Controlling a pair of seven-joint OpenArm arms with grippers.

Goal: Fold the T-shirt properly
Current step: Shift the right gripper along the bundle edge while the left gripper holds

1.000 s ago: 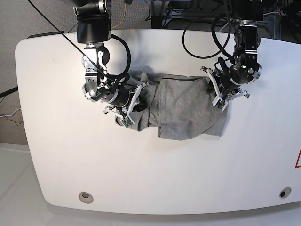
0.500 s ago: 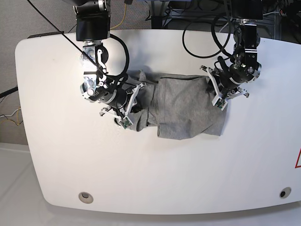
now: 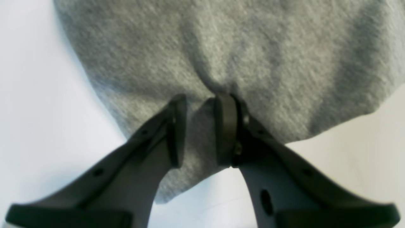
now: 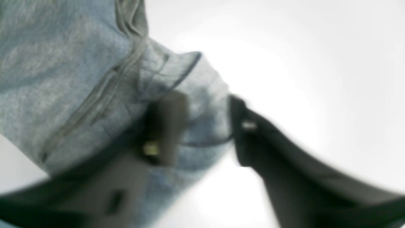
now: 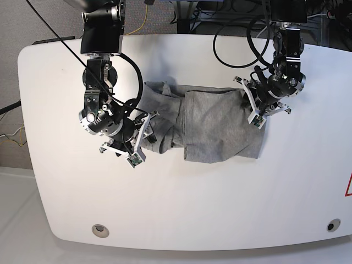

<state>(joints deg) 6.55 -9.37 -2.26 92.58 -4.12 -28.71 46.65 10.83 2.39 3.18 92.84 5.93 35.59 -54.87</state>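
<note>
The heather-grey T-shirt [image 5: 220, 129] lies bunched across the middle of the white table [image 5: 192, 209], its left part rumpled into folds. At the shirt's right edge my left gripper [image 5: 254, 114] is part open over the cloth [image 3: 221, 47]; the left wrist view shows a gap between its fingers, with the fabric lying unpinched beneath. My right gripper [image 5: 145, 130] sits at the shirt's left end. In the blurred right wrist view this gripper [image 4: 207, 126] has its jaws apart, with a seamed edge of the shirt [image 4: 63, 63] lying loosely between them.
Black cables [image 5: 236, 33] loop over the table's back edge behind both arms. Two round holes [image 5: 99, 230] [image 5: 330, 225] sit near the front edge. A red mark [image 5: 348, 186] shows at the right rim.
My right arm has swung left and toward the front, and its jaws have opened from shut. The shirt's left end has stayed about where it was. The left arm has stayed put.
</note>
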